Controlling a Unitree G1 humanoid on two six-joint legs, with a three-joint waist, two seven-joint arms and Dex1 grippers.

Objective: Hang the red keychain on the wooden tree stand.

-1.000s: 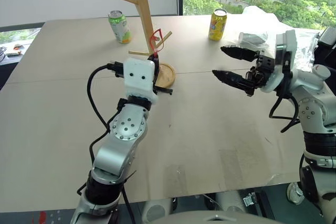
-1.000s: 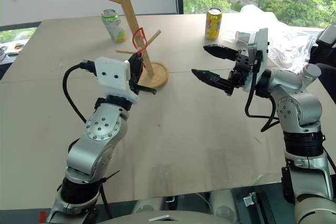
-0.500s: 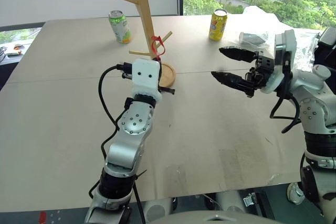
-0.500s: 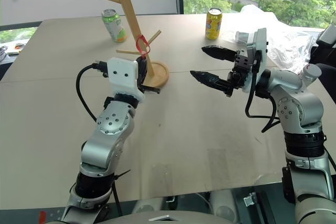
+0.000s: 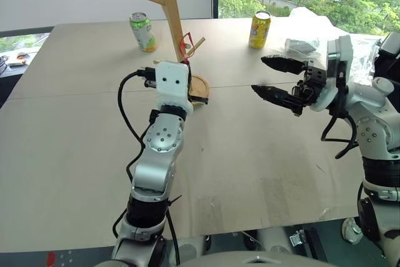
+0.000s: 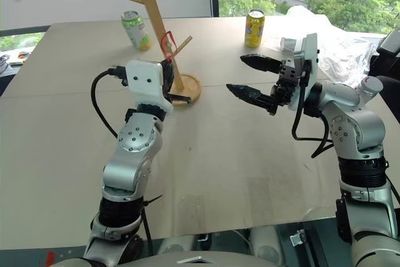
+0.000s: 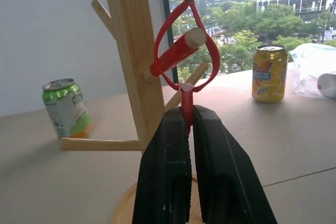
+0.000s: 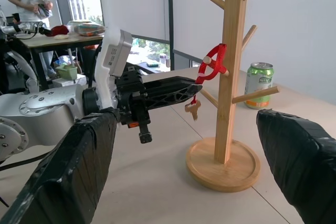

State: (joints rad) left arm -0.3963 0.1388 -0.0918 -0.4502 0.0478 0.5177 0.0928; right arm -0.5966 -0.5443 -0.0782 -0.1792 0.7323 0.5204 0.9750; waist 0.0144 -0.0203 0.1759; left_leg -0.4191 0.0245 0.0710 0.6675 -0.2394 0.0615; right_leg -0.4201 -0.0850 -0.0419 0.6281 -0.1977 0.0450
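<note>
Left gripper is pinched tight on the red keychain, whose loop sits around a peg of the tree stand, key dangling below. Right gripper hangs wide apart, holding nothing, at 3 o'clock from the stand.

Both arms are being seen as rounded silver-grey shells, with black joints between the segments. On the left forearm a round cover is being shown with a ring of small dark screws. Each wrist is being capped by a white boxy camera housing; the left housing is being marked by two small dark holes. Black cables are being looped from the wrists back to the arms. The left gripper and the right gripper are being ended in long, tapered black fingers.
</note>
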